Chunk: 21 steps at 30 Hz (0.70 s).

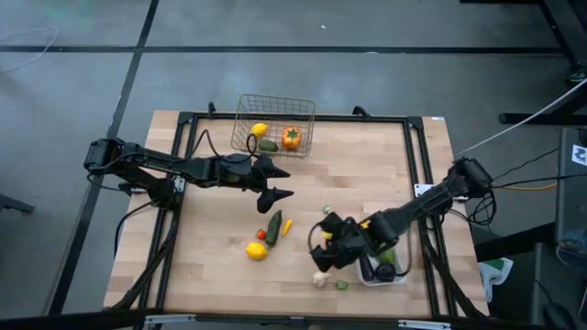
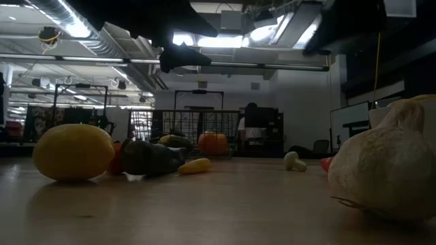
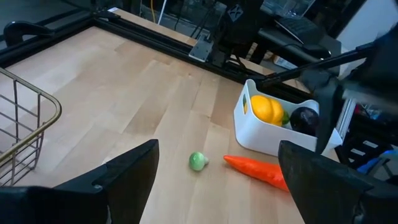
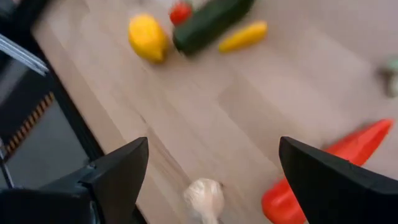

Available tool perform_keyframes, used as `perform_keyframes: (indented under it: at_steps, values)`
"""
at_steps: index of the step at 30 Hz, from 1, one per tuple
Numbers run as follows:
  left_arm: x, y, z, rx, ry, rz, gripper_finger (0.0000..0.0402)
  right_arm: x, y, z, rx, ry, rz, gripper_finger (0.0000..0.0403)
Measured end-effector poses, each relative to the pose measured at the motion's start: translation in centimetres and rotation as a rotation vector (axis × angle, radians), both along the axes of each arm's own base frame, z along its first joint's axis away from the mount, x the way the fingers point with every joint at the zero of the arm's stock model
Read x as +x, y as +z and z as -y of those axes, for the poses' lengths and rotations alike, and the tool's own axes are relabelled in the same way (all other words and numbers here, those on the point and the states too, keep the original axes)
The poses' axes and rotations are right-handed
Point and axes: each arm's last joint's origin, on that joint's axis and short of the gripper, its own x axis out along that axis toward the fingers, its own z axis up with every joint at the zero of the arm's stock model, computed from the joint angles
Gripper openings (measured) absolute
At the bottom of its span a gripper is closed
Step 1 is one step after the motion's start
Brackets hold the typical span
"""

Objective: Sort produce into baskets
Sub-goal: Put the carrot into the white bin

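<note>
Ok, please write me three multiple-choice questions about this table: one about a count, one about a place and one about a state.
1. How many pieces lie in the wire basket?
A. one
B. three
C. six

2. Where is the garlic?
A. in the wire basket
B. on the floor
C. on the table, near the right claw

3. What is the state of the left claw?
A. open and empty
B. shut on a cucumber
C. shut on a carrot

Answers:
1 B: a lemon, a green piece and an orange bell pepper show inside it.
2 C: it rests on bare wood just ahead of that claw.
3 A: its fingers stand apart with nothing between them.
</note>
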Motion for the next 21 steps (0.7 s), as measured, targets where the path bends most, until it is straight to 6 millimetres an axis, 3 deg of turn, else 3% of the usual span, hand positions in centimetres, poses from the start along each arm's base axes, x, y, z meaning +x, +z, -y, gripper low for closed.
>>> perform_keyframes:
  at_steps: [5,11,21]
  values:
    - [0.0,0.0,0.0,-0.003,0.001,-0.001,0.0327,1.4,-3.2,-0.2,0.046,-0.008,-0.119,0.0358]
    - [0.0,0.0,0.0,0.002,-0.001,-0.001,0.0327,1.3,-5.5,-0.2,0.089,-0.042,-0.288,0.0358]
    - [0.0,0.0,0.0,0.008,-0.003,-0.002,0.0327,-0.2,-6.1,0.3,0.074,-0.091,-0.470,0.0358]
